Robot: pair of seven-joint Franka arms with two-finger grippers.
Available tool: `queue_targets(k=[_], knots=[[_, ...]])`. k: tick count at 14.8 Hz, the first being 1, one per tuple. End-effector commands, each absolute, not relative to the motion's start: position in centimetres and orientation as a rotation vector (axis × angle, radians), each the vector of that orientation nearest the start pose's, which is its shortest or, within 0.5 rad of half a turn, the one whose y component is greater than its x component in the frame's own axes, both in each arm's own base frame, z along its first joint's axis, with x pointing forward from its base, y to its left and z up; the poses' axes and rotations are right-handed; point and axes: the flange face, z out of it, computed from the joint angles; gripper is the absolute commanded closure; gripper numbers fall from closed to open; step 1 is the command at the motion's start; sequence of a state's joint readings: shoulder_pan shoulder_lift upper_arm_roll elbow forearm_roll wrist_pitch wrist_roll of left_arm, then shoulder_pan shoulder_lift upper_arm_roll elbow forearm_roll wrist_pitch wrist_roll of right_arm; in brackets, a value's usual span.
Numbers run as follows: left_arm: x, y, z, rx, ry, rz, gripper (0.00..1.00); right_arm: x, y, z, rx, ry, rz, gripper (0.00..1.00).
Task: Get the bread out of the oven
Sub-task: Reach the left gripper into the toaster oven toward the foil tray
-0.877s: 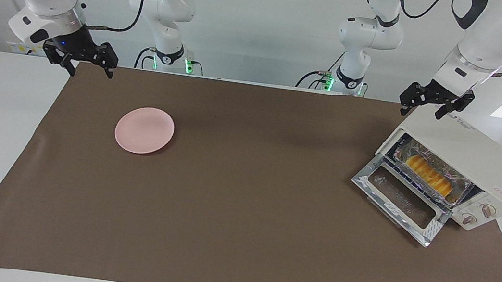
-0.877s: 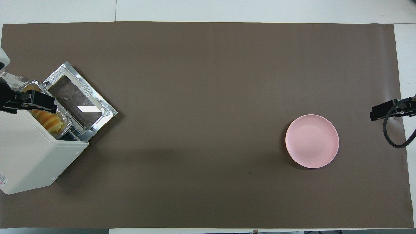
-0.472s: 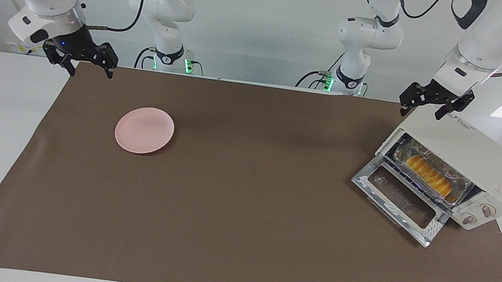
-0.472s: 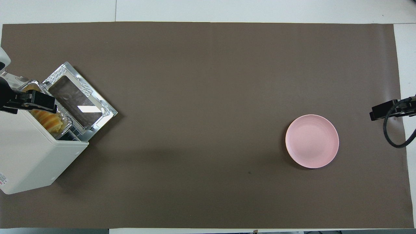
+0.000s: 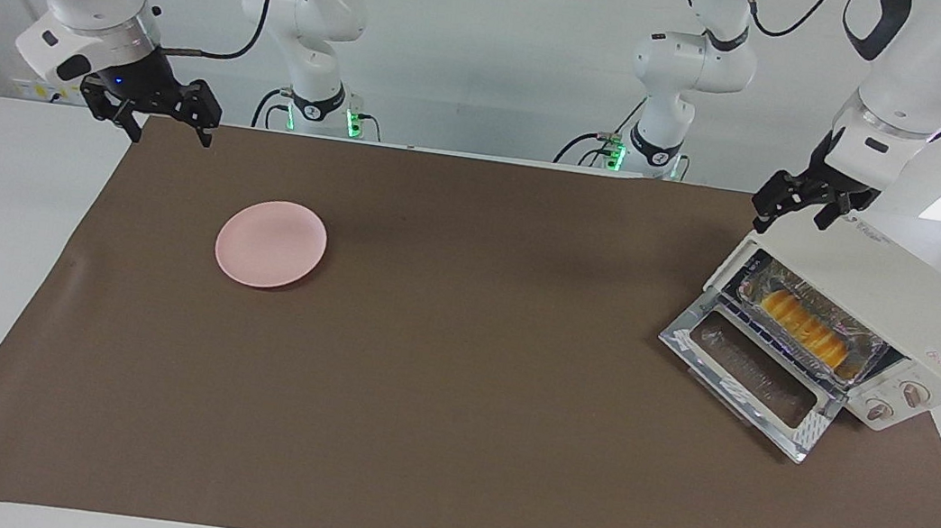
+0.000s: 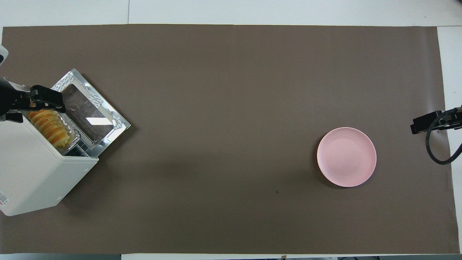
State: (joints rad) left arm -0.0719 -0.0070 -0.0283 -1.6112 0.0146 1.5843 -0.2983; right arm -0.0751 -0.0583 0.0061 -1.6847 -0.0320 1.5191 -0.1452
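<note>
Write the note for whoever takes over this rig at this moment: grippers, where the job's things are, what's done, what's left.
Left gripper: open, empty, up over the oven's top corner nearest the robots.
Right gripper: open, empty, waiting at the right arm's end of the table, above the mat's edge.
Bread: in the foil tray on the oven's rack.
Oven door: already dropped open.
Pink plate: bare, toward the right arm's end.
Left: grasp the bread and take it out.
</note>
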Motion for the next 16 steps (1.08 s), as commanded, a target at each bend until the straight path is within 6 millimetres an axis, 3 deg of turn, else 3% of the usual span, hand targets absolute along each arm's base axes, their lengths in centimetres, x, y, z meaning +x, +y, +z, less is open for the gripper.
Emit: queue_targets(k=[1, 4, 7, 10, 13, 16], knots=[[58.1, -3.9, 56.6, -3.046, -0.525, -0.008, 0.0, 52.0, -4.0, 60.0, -3.148, -0.133, 0.18, 0.0], [60.8, -2.7, 51.0, -2.825, -0.734, -0.04, 0.0, 52.0, -4.0, 60.0, -3.15, -0.133, 0.181, 0.0], [60.9, -0.5, 45.4, -2.781, -0.969, -0.131, 0.0, 52.0, -4.1, 60.0, -3.148, -0.13, 0.18, 0.0], [60.7, 1.3, 43.5, -2.775, -1.026, -0.159, 0.0, 52.0, -4.0, 60.0, -3.148, -0.133, 0.18, 0.0], [60.1, 1.2, 41.7, -2.775, -1.035, -0.152, 0.0, 52.0, -4.1, 60.0, -3.148, -0.13, 0.18, 0.0], [60.9, 1.0, 39.9, -2.79, -1.04, -0.183, 0.0, 52.0, -4.0, 60.0, -3.148, -0.133, 0.18, 0.0]])
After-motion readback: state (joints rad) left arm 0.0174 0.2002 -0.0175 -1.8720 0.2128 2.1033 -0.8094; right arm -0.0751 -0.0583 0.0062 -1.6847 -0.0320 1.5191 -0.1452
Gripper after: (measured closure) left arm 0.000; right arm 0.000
